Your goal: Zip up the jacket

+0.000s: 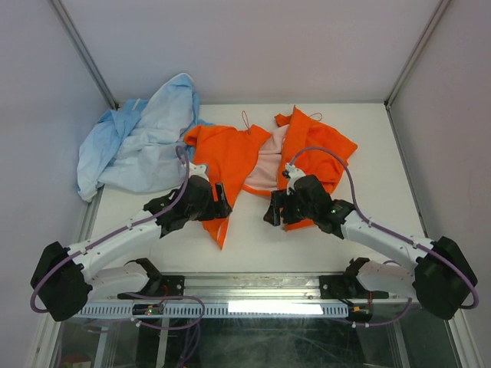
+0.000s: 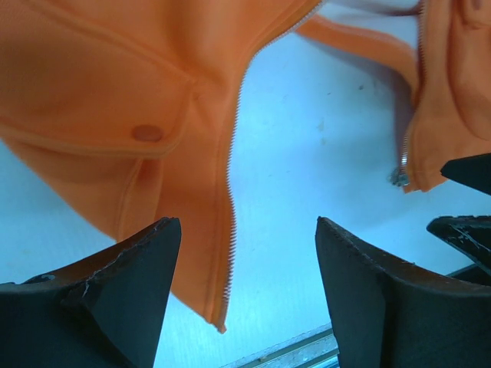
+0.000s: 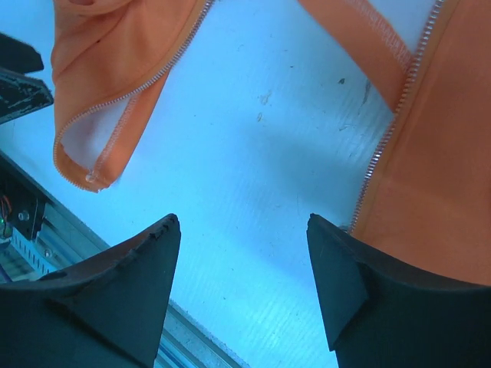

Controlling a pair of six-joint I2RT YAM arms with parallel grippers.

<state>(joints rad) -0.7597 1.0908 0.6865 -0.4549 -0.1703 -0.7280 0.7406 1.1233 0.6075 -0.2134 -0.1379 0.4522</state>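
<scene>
- The jacket [image 1: 222, 153] lies open on the table [image 1: 253, 245], a little toward twelve o'clock of centre. Its two front halves are parted in a V, with the pale pink lining [image 1: 268, 165] showing between them.
- The light blue garment [image 1: 146, 142] is bunched at ten o'clock. It touches the jacket's shoulder and has no part in this job.
- The left gripper [image 1: 221, 201] hangs over the hem corner at the jacket's seven o'clock. Its jaws are spread with nothing between them, and the zipper teeth [image 2: 230, 176] run down the fabric edge below the gap. I'd say it sits there to take that bottom corner.
- The snap button [image 2: 146, 133] on the pocket flap lies at nine o'clock of those teeth, so this is the pocket-side panel.
- The right gripper [image 1: 273, 209] hovers at the jacket's five o'clock, by the other hem. It is spread too and pinches nothing. Bare table shows between its fingers, and the orange edge lies under its three o'clock finger.
- A small metal piece [image 2: 400, 178] sits at the foot of that panel's teeth. It looks like the slider, though it is too small to be sure.
- The two hem ends lie apart with table between them, so no zipping has begun.
- Both arms meeting at the hem makes sense to me, because the pin has to be fed into the slider at the bottom first.
- The limp corner may fold under as it is pinched.
</scene>
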